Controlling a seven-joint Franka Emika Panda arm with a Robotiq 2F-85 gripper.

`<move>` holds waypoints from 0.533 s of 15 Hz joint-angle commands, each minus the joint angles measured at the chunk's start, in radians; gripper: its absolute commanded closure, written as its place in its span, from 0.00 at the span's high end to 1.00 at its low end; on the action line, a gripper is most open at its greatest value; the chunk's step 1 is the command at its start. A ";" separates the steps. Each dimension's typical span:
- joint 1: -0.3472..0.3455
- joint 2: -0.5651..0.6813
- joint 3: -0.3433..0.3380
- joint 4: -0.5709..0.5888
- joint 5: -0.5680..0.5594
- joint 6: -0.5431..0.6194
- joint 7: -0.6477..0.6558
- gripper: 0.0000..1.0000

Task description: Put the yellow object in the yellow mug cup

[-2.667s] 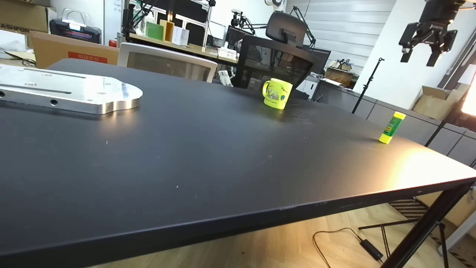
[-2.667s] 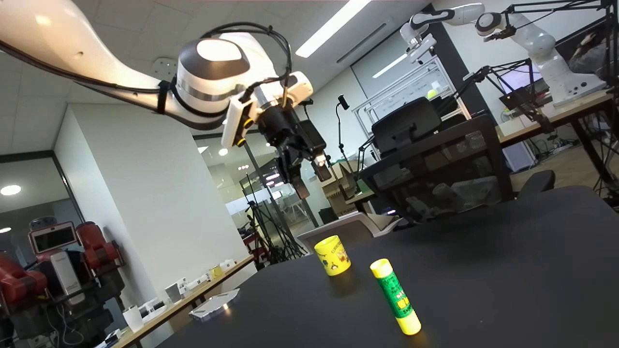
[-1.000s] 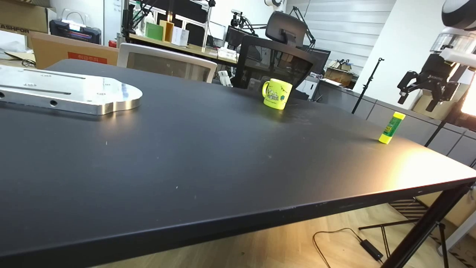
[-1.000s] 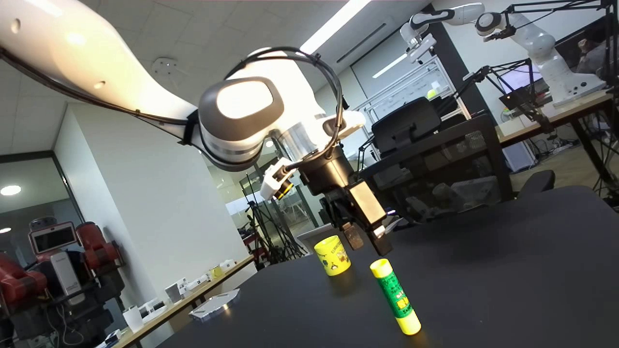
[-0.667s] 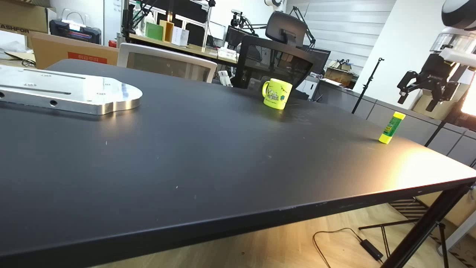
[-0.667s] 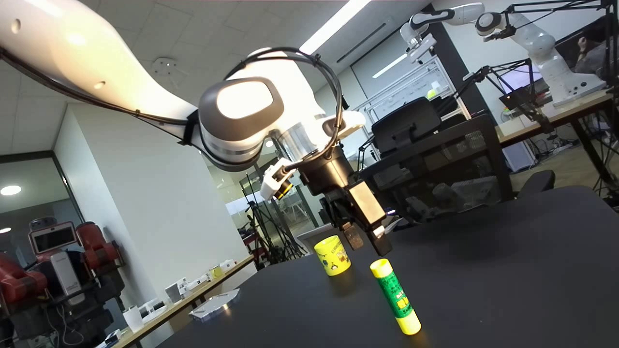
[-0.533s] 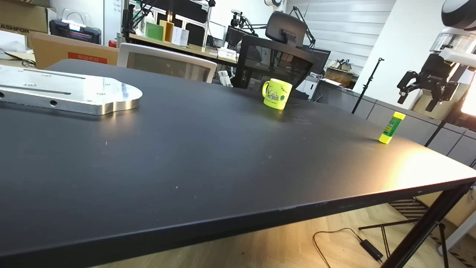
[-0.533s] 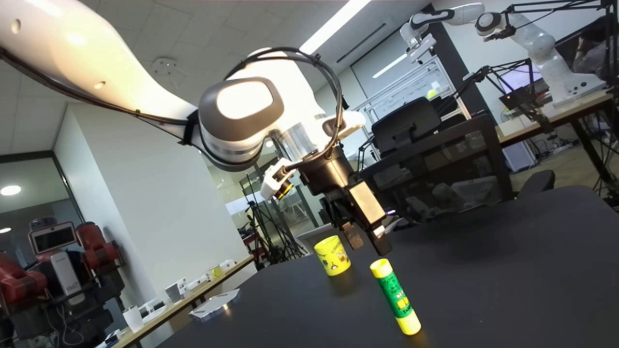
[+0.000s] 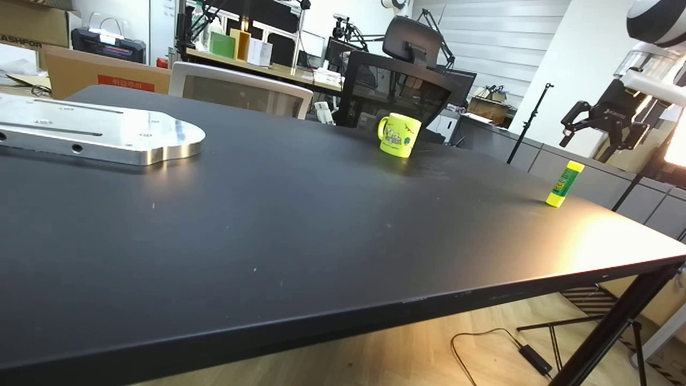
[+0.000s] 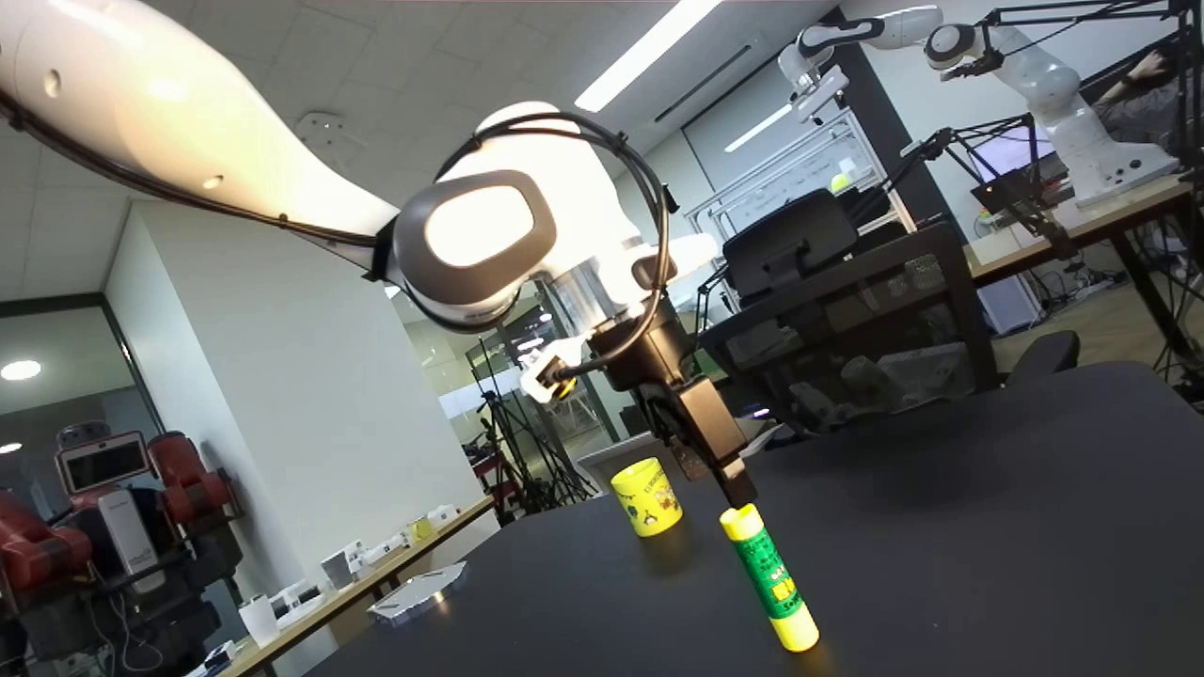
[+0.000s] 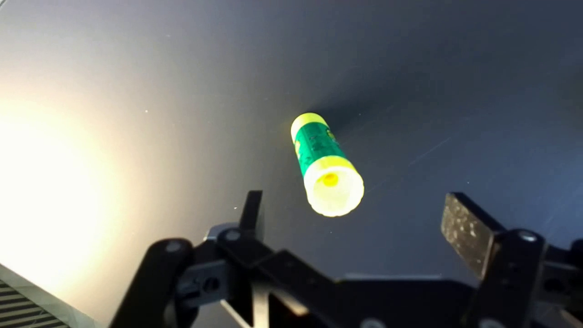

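- Wrist view: to the left of the gripper, a bright glare washed over the black table.
- One finger stood right of that glare; I had the jaws wide apart, with nothing held.
- The yellow-and-green glue stick stood upright on the table, below and ahead of the gripper, hollow end up, its line falling between the fingers and slightly nearer the one on the left.
- The opposite finger stood farthest right, well clear of the stick.
- In an exterior view, the yellow mug sat well off to the left of the gripper, mouth up, with the stick between, below and near the gripper.
- In an exterior view, a fingertip overlapped the stick's top; that angle alone could not tell me touch from gap, but the wrist view showed no contact.
- I judged I was lining up the grasp: shift slightly left in the wrist view, go forward and down until the fingers flanked the stick, then squeeze.
- Gripping high seemed wise, leaving the lower end to lead into the mug; a finger landing on the rim could, I thought, tip it.
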 commanded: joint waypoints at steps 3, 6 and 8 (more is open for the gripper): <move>-0.016 0.036 0.016 0.007 0.043 0.047 -0.008 1.00; -0.021 0.059 0.021 0.011 0.049 0.079 -0.010 1.00; -0.020 0.076 0.020 0.014 0.042 0.092 -0.004 1.00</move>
